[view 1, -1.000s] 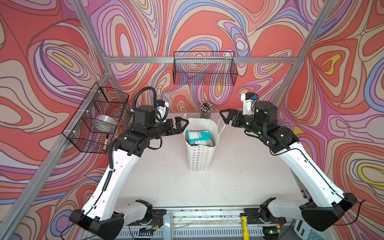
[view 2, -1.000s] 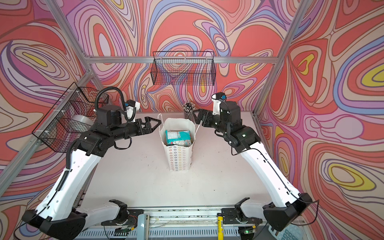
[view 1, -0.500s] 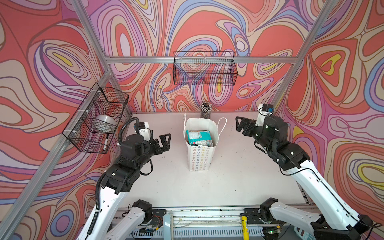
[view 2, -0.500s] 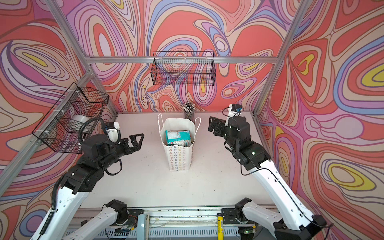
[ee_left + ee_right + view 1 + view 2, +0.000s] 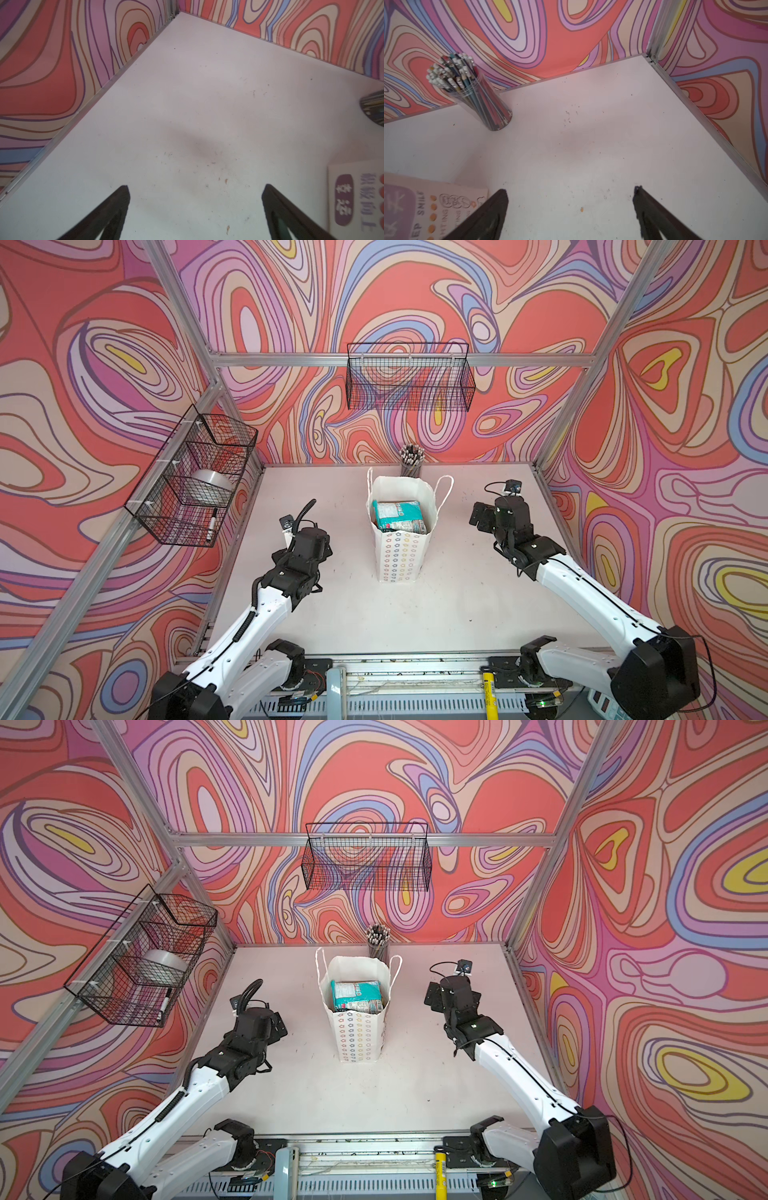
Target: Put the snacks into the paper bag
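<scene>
Left gripper (image 5: 196,187): jaws spread wide, released, only bare table (image 5: 187,108) between the two dark fingers, whose roots are cut off by the frame edge. Right gripper (image 5: 570,188): same, wide apart, gripping nothing, hovering over scuffed tabletop. In both top views the fingers of either claw are mostly hidden under the black wrist housings, hard to make out. The paper bag (image 5: 399,556) stands upright mid-table, left claw at its 9 o'clock, right claw at its 3 o'clock, both well apart from it. Each wrist view catches only a blurred slice of the bag's printed face, cropped at the edge; the lettering is partly readable. The snacks (image 5: 399,516) sit inside the bag: a teal pouch lies on top with another pack edge under it; the rest is hidden by the bag walls, count cannot be told. The pencil cup (image 5: 477,97) is just behind the bag at 12 o'clock, its base hidden by the bag in both top views. The wire basket (image 5: 195,481) at 10 o'clock holds a roll, partly obscured by mesh.
</scene>
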